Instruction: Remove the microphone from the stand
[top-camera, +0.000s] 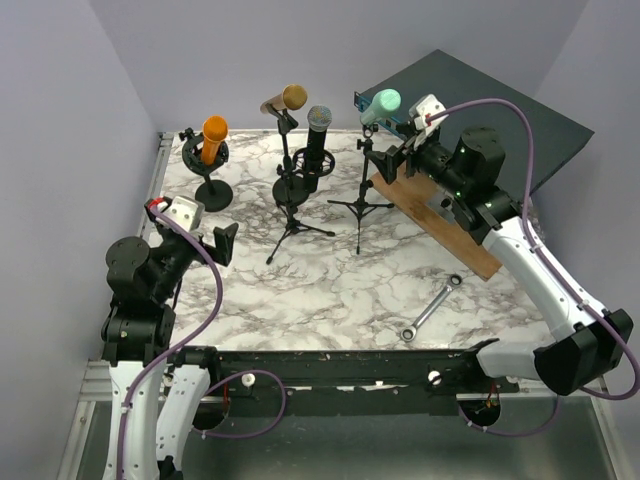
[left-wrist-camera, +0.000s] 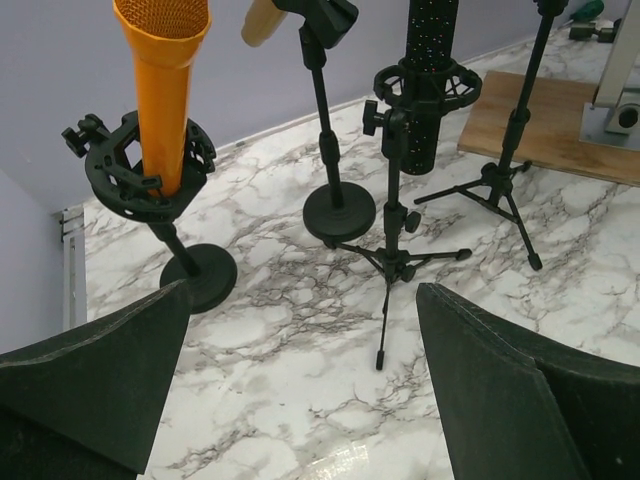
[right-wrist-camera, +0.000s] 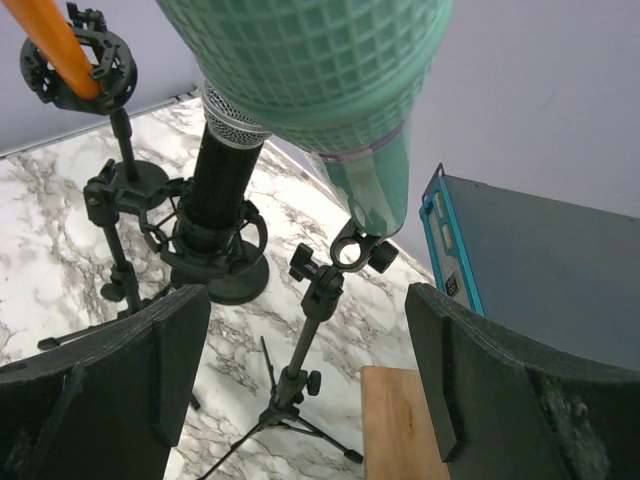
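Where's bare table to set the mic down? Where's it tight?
Bare marble runs along the near edge, between the left fingers, the tripod legs and the wrench. Back half is crowded: four mic stands close together, wooden board at the right.

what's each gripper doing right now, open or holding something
left gripper: open, holding nothing
right gripper: open, up at the teal microphone but not gripping it

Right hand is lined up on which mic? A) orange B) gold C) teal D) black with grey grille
C: the teal microphone fills the right wrist view, just above the gap between the right hand's spread fingers, which do not touch it.
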